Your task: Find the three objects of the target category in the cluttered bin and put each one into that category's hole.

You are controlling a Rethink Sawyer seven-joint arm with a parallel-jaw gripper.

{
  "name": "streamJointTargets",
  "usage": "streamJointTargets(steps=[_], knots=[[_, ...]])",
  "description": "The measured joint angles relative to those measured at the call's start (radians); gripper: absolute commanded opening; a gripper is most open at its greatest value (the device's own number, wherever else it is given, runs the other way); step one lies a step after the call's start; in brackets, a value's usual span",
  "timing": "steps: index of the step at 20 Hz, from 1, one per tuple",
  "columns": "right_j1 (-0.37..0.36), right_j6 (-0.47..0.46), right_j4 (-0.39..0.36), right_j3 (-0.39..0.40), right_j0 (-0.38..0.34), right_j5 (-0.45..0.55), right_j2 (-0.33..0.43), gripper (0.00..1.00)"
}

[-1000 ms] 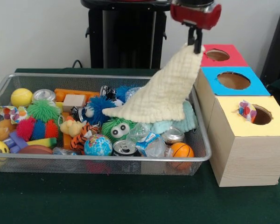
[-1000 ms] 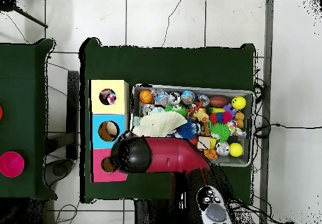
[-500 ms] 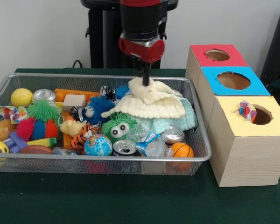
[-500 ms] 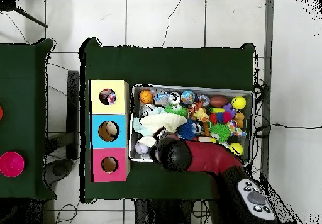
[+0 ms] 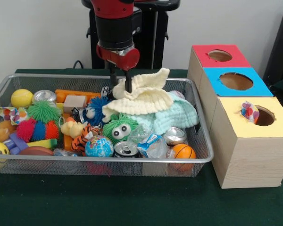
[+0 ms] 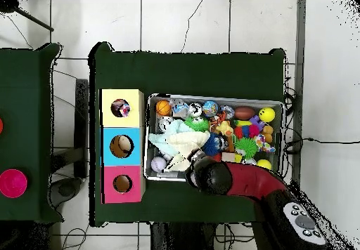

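From the front, the gripper [image 5: 122,85] hangs low over the far side of the wire mesh bin [image 5: 99,162], its two thin black fingers [image 5: 129,84] slightly parted, straddling the left edge of the cream knitted cloth [image 5: 144,96] without clearly pinching it. That cloth lies crumpled on a pale mint cloth [image 5: 177,117], just right of the fingers, beside a blue spiky ball [image 5: 100,108]. Right of the bin stand three wooden boxes, with round holes in red [image 5: 220,55], blue [image 5: 236,81] and yellow [image 5: 259,115] tops. From overhead, the red arm [image 6: 246,180] covers the bin's lower rim; the cream cloth [image 6: 186,143] spreads just beside its black end, toward the boxes on the green table [image 6: 190,71].
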Motion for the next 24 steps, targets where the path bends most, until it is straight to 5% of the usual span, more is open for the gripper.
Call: streamJointTargets(steps=[15, 24], knots=[[-0.001, 0.000, 0.000, 0.000, 0.002, 0.001, 0.003, 1.00], [-0.041, -0.008, 0.000, -0.004, -0.117, 0.130, 0.069, 1.00]])
